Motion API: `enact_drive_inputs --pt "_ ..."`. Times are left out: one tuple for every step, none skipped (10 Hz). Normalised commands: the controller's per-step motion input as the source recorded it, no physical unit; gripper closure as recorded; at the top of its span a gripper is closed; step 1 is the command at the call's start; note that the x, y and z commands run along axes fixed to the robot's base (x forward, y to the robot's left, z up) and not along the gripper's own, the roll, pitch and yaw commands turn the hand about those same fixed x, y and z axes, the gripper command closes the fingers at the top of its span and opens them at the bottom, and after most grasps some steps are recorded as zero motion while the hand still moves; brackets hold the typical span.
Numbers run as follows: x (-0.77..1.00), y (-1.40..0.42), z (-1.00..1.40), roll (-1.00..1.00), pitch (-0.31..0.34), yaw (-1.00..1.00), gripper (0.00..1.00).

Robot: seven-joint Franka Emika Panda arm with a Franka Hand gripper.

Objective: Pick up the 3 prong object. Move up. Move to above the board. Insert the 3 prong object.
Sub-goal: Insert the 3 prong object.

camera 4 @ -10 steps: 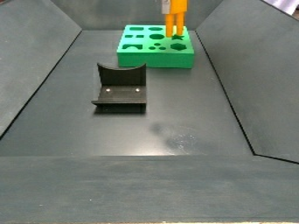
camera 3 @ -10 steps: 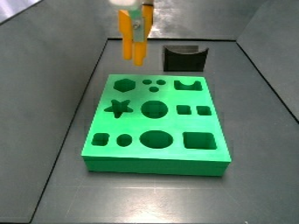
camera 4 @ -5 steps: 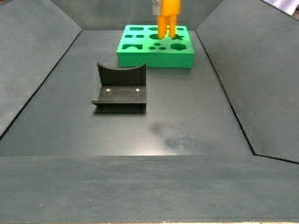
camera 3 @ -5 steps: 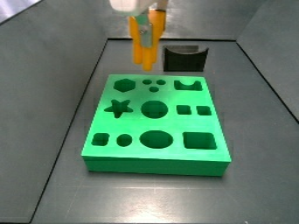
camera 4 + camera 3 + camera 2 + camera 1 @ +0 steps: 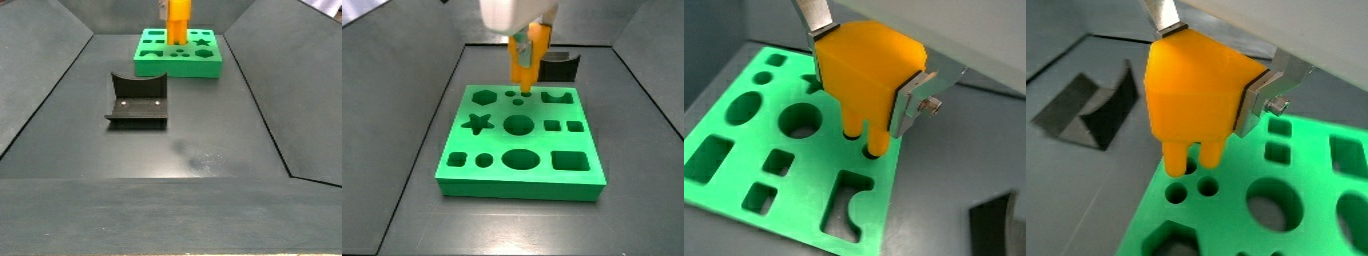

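Surroundings: one fixture (image 5: 135, 98) stands on the dark floor (image 5: 201, 150), well apart from the board (image 5: 181, 60) in a side view; in a side view it sits just behind the board's far edge (image 5: 556, 67). It also shows in both wrist views (image 5: 1090, 105) (image 5: 999, 232), off to the side of the board. It does not lie between the gripper and the board; nothing covers the cutouts.

Count: one board (image 5: 520, 140), one 3 prong object (image 5: 527, 58), one fixture, one gripper (image 5: 517, 20).

Board cutouts seen in a side view: hexagon, star, three small round holes, large circle, notched square, two small squares, then a front row of further openings.

Gripper (image 5: 1207, 80): the silver fingers (image 5: 1277, 88) are clamped on the chunky top of the 3 prong object (image 5: 1193, 90); one plate on each side in both wrist views (image 5: 871, 75).

3 prong object: held upright over the far part of the board, prongs pointing down. In both wrist views the prong tips are near the small round holes (image 5: 1189, 187), still above the board; they have not entered.
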Motion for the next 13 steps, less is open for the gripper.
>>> enact_drive_inputs --pt "0.03 0.0 0.01 0.0 0.036 -0.01 1.0" --pt "0.0 0.0 -0.04 0.0 0.0 0.0 1.0" --pt "0.0 -0.05 -0.19 0.0 -0.009 0.0 1.0" --pt "0.0 -0.06 -0.24 0.0 -0.026 0.0 1.0" --pt "0.0 -0.03 -0.23 0.03 -0.007 0.0 1.0" --pt "0.0 -0.01 -0.12 0.01 -0.01 0.0 1.0" --pt "0.0 -0.01 -0.15 0.03 0.0 0.0 1.0" --pt "0.0 0.0 -0.13 0.03 0.0 0.0 1.0" --pt "0.0 0.0 -0.09 0.01 0.0 0.0 1.0" --pt "0.0 0.0 -0.06 0.0 -0.001 0.0 1.0" --pt "0.0 0.0 -0.04 0.0 -0.013 0.0 1.0" --pt "0.0 -0.01 -0.05 0.0 -0.004 0.0 1.0" --pt "0.0 -0.05 -0.13 0.0 -0.011 0.01 1.0"
